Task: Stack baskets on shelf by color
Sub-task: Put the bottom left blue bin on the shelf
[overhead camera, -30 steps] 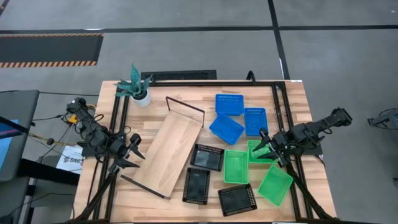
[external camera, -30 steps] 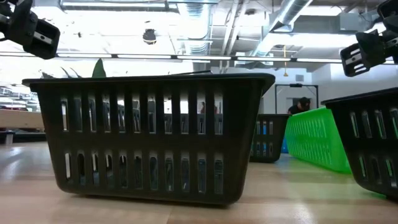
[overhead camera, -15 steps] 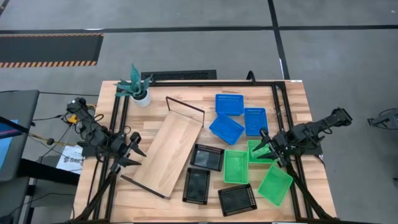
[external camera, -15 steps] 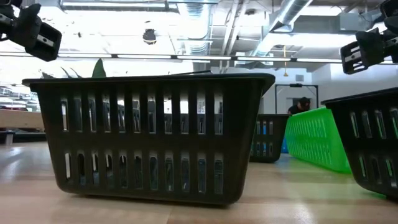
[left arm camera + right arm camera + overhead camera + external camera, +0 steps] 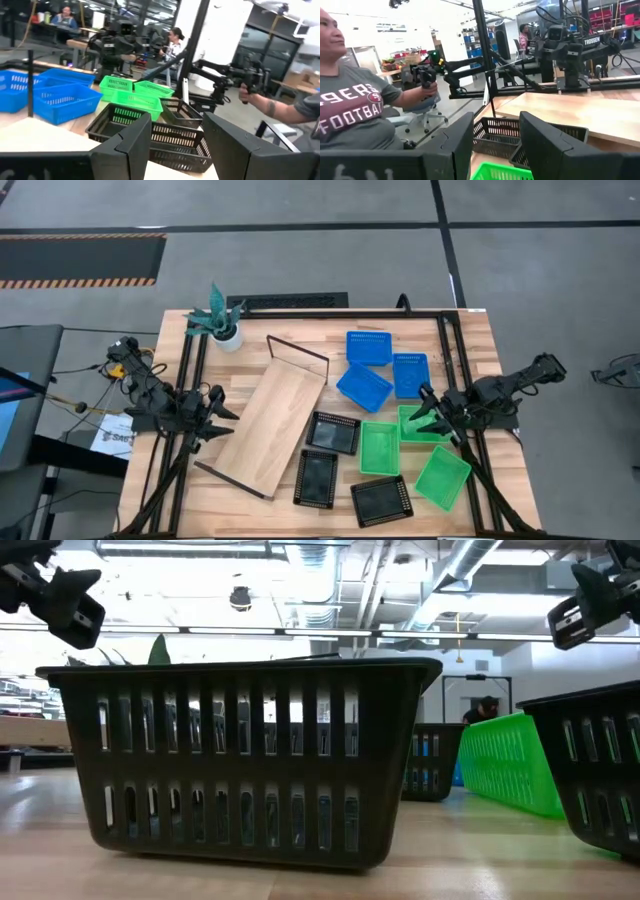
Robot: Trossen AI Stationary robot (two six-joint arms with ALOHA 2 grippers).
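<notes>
Slatted wooden tabletop [image 5: 470, 340] with items resting directly on it.

A light-wood shelf [image 5: 262, 428] is laid diagonally left of centre, with a potted plant [image 5: 218, 318] set near the far left corner. Three blue baskets [image 5: 369, 348] are grouped at the far side, three green baskets [image 5: 379, 448] toward the right, one tilted, and three black baskets [image 5: 317, 478] along the near edge; all are separate, none stacked.

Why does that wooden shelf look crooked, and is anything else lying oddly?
The shelf lies diagonally across the table, not square to its edges. One blue basket and one green basket also sit skewed beside straighter neighbours. Nothing looks spilled or broken.
</notes>
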